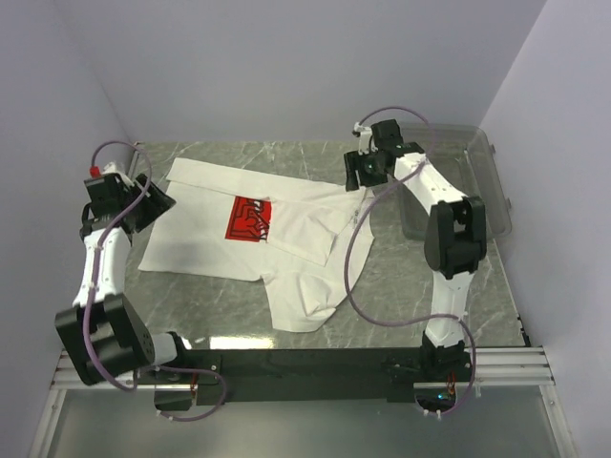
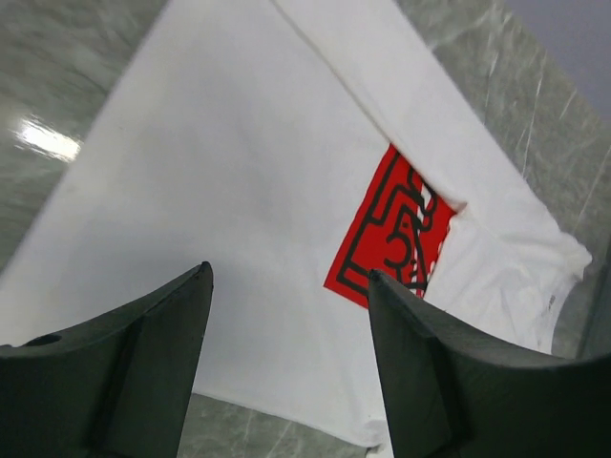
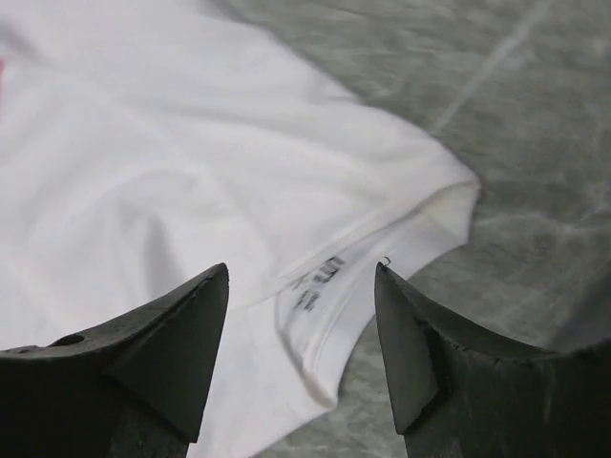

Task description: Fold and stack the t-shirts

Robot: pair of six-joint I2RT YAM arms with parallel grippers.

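Note:
A white t-shirt (image 1: 305, 229) with a red square print (image 1: 249, 219) lies partly folded on the grey marble table, one flap laid over the print's right side. My left gripper (image 1: 158, 204) hovers open at the shirt's left edge. In the left wrist view the shirt (image 2: 220, 172) and print (image 2: 393, 239) fill the space beyond that open gripper (image 2: 288, 274). My right gripper (image 1: 356, 177) is open just above the shirt's far right corner. The right wrist view shows this gripper (image 3: 303, 269) empty over the neck hem and its label (image 3: 315, 281).
A clear grey plastic bin (image 1: 489, 181) stands at the back right, close behind the right arm. Bare marble table (image 1: 401, 277) shows in front of and to the right of the shirt. White walls enclose the table on three sides.

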